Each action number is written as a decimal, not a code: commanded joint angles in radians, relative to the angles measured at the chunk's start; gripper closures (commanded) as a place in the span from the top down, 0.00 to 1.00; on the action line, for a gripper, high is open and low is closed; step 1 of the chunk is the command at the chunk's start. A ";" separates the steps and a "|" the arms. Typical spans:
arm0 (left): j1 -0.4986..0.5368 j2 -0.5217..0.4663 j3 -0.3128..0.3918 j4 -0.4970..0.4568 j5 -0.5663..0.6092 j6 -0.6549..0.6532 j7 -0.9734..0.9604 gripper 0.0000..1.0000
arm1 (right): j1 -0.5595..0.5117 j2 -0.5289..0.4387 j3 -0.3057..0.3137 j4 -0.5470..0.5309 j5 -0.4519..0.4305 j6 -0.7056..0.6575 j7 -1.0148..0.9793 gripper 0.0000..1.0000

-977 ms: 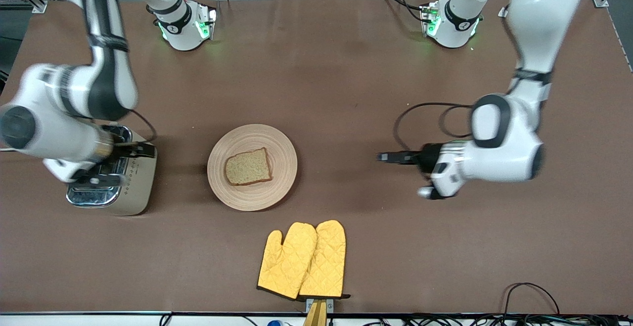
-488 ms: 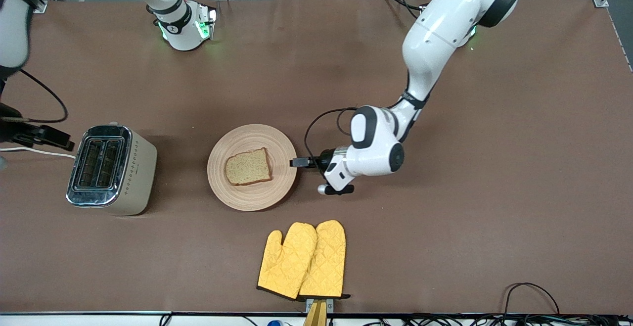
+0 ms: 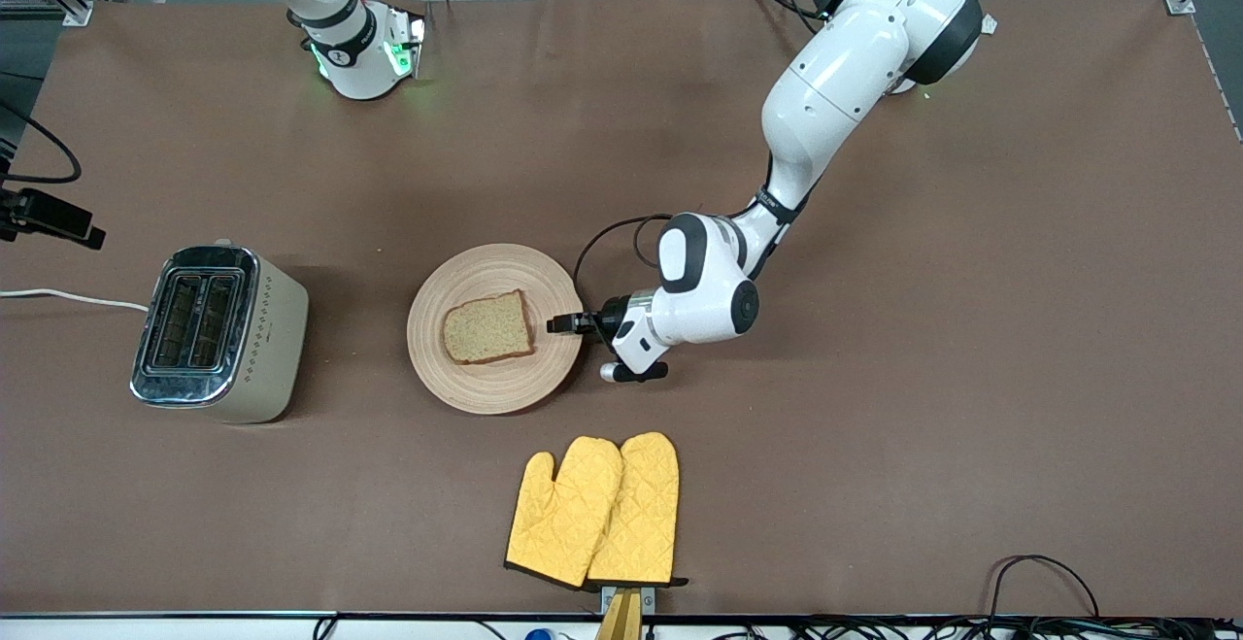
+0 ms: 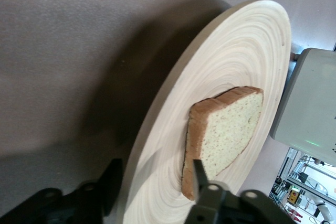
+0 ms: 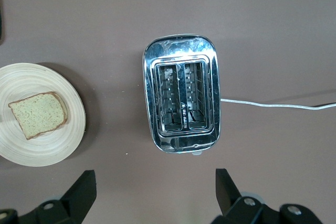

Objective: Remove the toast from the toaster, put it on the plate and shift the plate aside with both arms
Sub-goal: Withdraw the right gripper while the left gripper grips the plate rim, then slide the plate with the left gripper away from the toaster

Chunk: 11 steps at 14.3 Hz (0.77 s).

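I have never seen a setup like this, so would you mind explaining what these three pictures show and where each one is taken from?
These are two white robot arms bolted to a brown table, each ending in a black two-finger gripper.

The wide picture looks down from a high camera facing the robots. The other two come from cameras on the arms' wrists.

On the table lie a wooden plate with a slice of toast on it, a silver toaster toward the right arm's end, and yellow oven mitts nearer to the camera than the plate.

The left gripper is low at the plate's rim; its wrist view shows open fingers straddling the rim, one above and one below, not yet closed. The right gripper is open, empty, and up over the toaster; in the wide picture it sits at the edge.
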 commanded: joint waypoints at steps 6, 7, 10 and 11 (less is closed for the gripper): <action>0.117 -0.113 -0.009 -0.068 -0.008 -0.105 0.176 0.00 | 0.014 -0.055 0.049 0.003 -0.026 -0.065 0.005 1.00; 0.169 -0.155 -0.008 -0.082 -0.007 -0.177 0.176 0.00 | -0.033 -0.074 0.102 -0.005 -0.031 -0.071 0.005 1.00; 0.365 -0.218 -0.012 -0.079 0.071 -0.449 0.197 0.00 | -0.229 -0.127 0.357 -0.013 -0.086 -0.074 0.005 1.00; 0.434 -0.231 -0.012 -0.077 0.105 -0.522 0.235 0.00 | -0.303 -0.152 0.441 -0.025 -0.110 -0.082 0.008 1.00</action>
